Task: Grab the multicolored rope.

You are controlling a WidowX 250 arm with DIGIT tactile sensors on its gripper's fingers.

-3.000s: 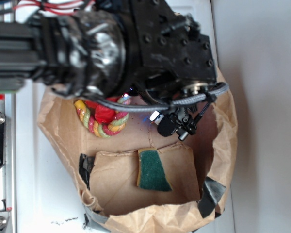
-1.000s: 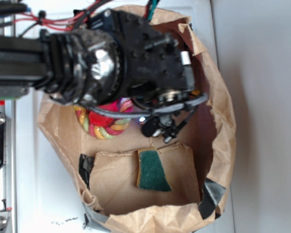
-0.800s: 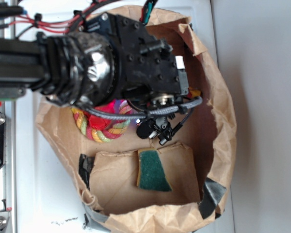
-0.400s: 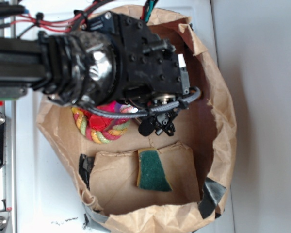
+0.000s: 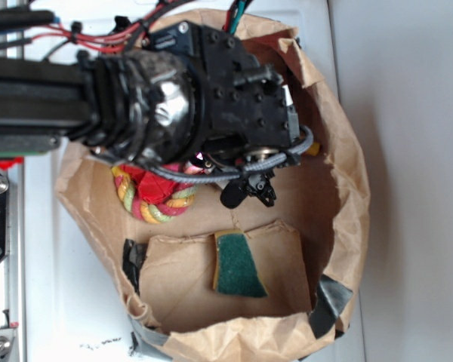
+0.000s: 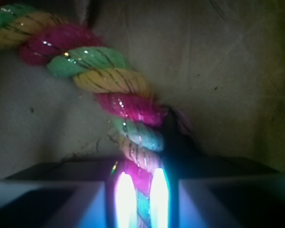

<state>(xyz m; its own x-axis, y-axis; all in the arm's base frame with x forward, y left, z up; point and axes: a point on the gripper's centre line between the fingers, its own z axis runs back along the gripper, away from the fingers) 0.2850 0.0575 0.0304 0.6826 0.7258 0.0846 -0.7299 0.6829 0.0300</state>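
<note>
The multicolored rope (image 5: 157, 204) lies coiled at the left inside a brown paper bag, its upper part hidden under the black arm. In the wrist view the rope (image 6: 109, 80), twisted from pink, yellow and green strands, runs from the top left down into my gripper (image 6: 138, 199). The two glowing fingers (image 6: 125, 199) are closing on the rope from both sides, but the gripper is not yet shut on it. In the exterior view the fingertips are hidden beneath the wrist body (image 5: 234, 98).
The paper bag (image 5: 351, 188) has tall crumpled walls all round. A green-and-yellow sponge (image 5: 238, 265) lies on a cardboard flap near the front. A red wad (image 5: 157, 179) sits inside the rope coil. Black tape (image 5: 328, 302) patches the bag's corner. A metal rail (image 5: 4, 302) runs along the left.
The arm has moved down over the rope. The rope coil has shifted slightly left and down.
</note>
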